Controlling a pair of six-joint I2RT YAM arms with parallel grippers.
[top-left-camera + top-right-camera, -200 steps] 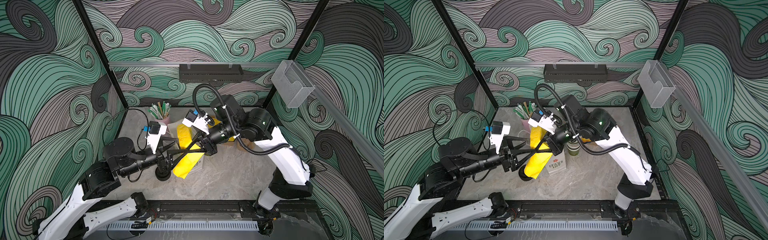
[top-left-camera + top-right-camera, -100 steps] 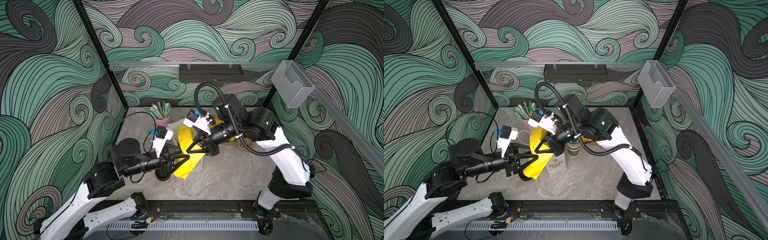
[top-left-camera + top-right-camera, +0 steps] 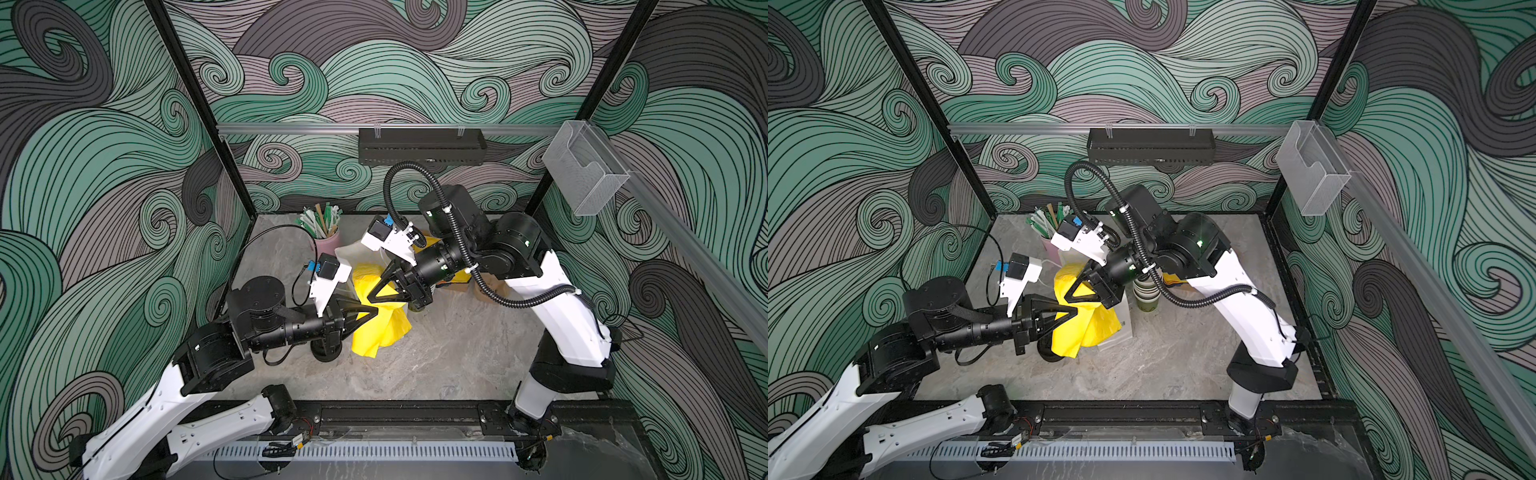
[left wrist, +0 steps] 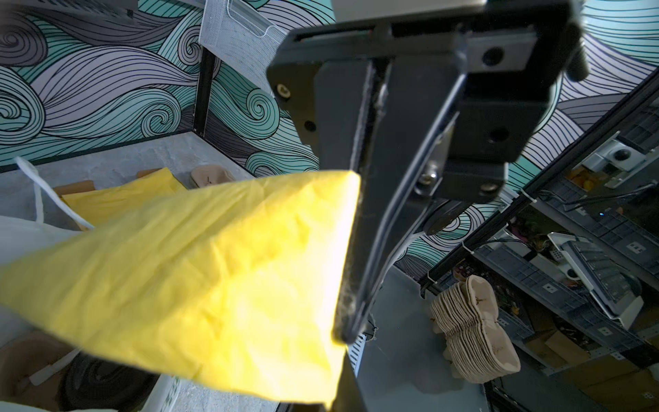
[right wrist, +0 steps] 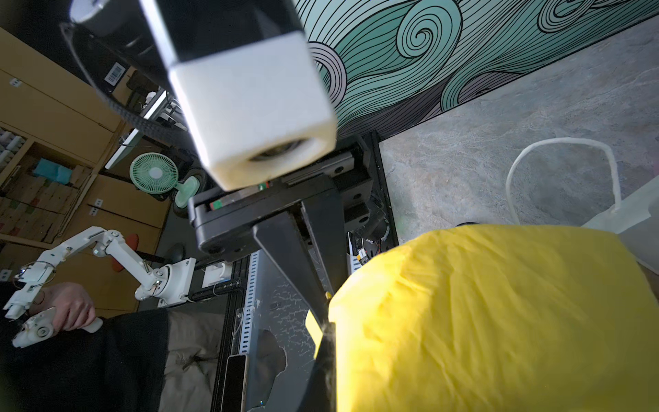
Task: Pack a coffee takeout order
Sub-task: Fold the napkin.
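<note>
both the left hand [image 3: 375,309] and the right hand [image 3: 372,299] are clamped on the thin bright-yellow sheet [image 3: 382,332], which hangs above the grey marbled bench [image 3: 436,365]. we should draw the hands apart slowly and level, to avoid tearing.

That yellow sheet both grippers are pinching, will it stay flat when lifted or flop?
Probably floppy: the yellow sheet sags in crumpled folds below the left gripper and right gripper. Likely very light, since two edge pinches carry it. Looks thin, so it might tear if pulled apart.
</note>
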